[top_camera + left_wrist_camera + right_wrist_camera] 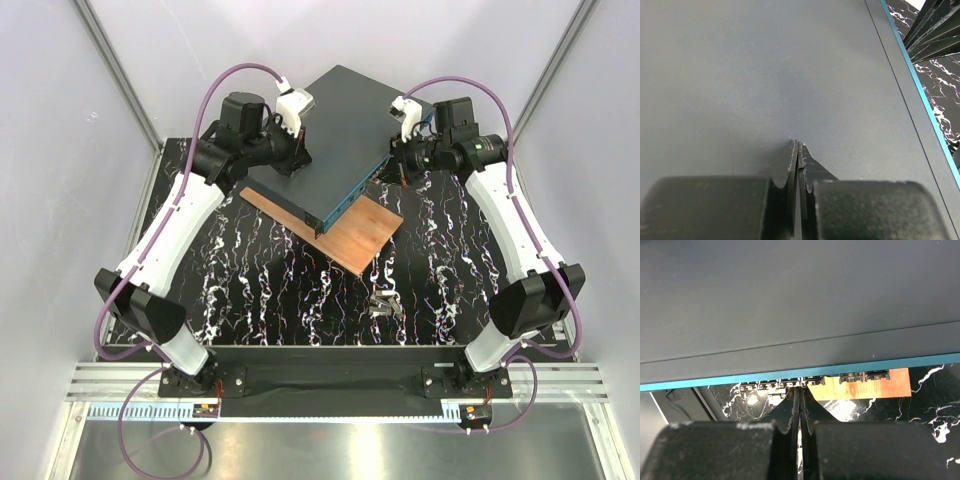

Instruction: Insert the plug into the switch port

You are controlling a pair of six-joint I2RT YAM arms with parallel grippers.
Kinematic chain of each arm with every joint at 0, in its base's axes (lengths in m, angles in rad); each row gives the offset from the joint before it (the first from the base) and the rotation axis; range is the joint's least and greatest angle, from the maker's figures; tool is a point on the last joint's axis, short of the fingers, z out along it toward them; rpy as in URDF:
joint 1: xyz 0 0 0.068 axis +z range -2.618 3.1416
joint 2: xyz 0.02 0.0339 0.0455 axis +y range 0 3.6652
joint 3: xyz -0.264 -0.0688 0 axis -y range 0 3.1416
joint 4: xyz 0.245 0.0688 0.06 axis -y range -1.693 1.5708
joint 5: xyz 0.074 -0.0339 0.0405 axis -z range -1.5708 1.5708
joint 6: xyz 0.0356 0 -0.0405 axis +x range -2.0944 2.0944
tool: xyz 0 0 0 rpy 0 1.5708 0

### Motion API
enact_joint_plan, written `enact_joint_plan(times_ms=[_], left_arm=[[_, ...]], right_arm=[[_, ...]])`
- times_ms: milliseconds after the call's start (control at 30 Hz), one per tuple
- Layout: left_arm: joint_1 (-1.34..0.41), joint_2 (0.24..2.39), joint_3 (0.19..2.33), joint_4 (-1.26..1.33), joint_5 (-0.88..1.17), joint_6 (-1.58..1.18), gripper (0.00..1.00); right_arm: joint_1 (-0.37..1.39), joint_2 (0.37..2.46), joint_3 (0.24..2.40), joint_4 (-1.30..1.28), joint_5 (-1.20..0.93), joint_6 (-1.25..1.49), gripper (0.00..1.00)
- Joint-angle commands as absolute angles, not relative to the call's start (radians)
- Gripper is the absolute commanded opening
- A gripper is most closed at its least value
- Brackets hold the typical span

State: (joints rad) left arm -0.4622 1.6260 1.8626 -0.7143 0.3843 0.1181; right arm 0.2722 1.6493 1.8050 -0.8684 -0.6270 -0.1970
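Note:
The switch [330, 140] lies at the back middle on a thin wooden board [350, 235], its teal front face [350, 200] turned to the near right. My left gripper [798, 143] is shut and empty, its tips resting on the switch's dark top [790, 65]. My right gripper [800, 388] is shut, its tips right at the row of small ports [805, 382] under the teal edge. A small pale plug-like piece [774, 398] sits at the ports just left of my fingertips; I cannot tell whether it is seated.
A small clear-and-metal piece [386, 303] lies loose on the black marbled mat [280, 290] in front of the board. The board shows orange below the ports in the right wrist view [875, 389]. White walls and metal frame posts close in both sides.

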Motion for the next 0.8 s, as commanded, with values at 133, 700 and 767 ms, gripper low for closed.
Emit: enact_joint_plan(times_ms=[133,700,767], left_arm=[[-0.457,1.588,1.861,-0.692,0.397,0.110,0.03],[-0.457,1.601,1.879,-0.684,0.405,0.092,0.03],[-0.459,1.601,1.879,-0.684,0.405,0.092,0.03]], right_arm=[[0.284,1.580,1.781,-0.880,-0.503,-0.230,0.00],[0.284,1.555,1.775,-0.916,-0.649,-0.232,0.00],[0.285,1.565,1.781,-0.897,-0.637,-0.224,0.00]])
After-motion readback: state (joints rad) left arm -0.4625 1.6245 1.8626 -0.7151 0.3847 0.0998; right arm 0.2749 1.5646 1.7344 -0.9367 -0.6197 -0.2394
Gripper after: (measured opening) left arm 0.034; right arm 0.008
